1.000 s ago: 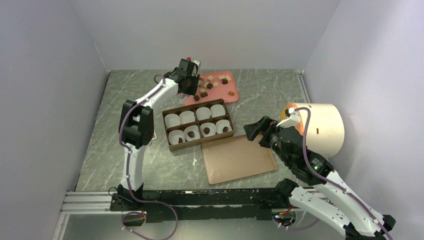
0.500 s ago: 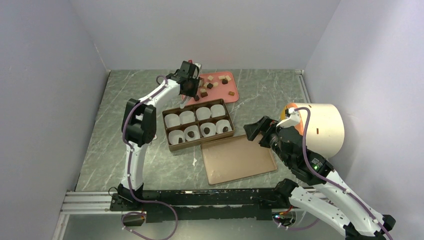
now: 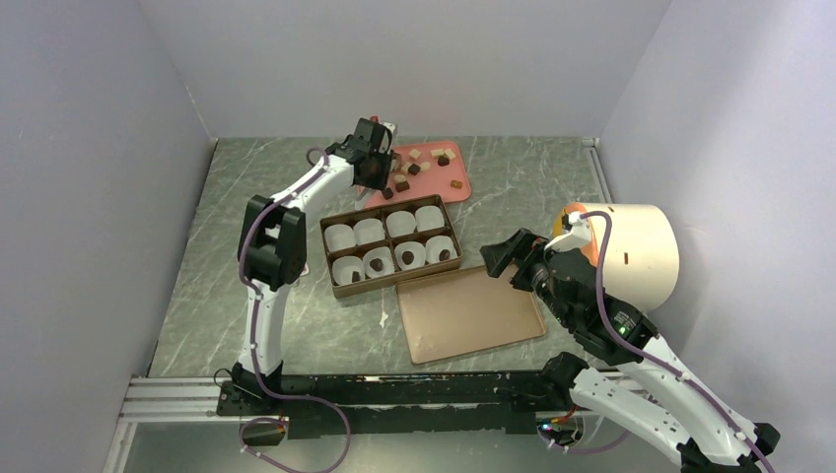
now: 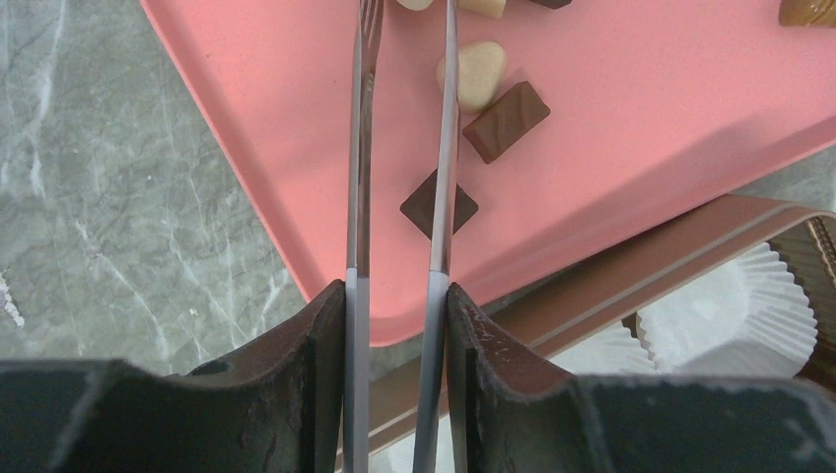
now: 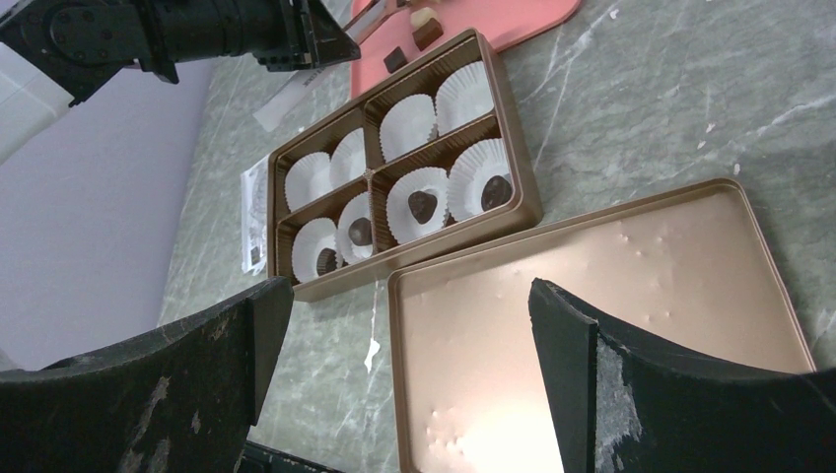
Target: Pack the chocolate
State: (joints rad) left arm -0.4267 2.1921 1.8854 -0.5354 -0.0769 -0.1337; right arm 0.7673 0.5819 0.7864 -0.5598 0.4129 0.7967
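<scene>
Several small chocolate chunks (image 3: pixel 414 168), dark, caramel and cream, lie on a flat pink tray (image 3: pixel 441 187). My left gripper (image 3: pixel 372 150) is over the tray's near left corner, shut on thin metal tweezers (image 4: pixel 357 148). In the left wrist view (image 4: pixel 394 296) the blades run over the tray (image 4: pixel 641 118). The right blade crosses a dark square chunk (image 4: pixel 419 207), and the tips are out of frame. A brown box (image 3: pixel 332 287) holds white paper cups. The front-row cups each hold a dark chunk (image 5: pixel 422 205); the back-row cups are empty. My right gripper (image 3: pixel 503 258) is open and empty, above the lid (image 5: pixel 406 296).
A tan box lid (image 3: pixel 468 313) lies open side up to the right of the box's front. A big white cylinder (image 3: pixel 636 251) lies at the right behind the right arm. A paper scrap (image 3: pixel 383 317) lies on the marble in front of the box.
My left wrist has barely moved over the pink tray's near left corner, with the tweezers still held. The right arm has not moved.
</scene>
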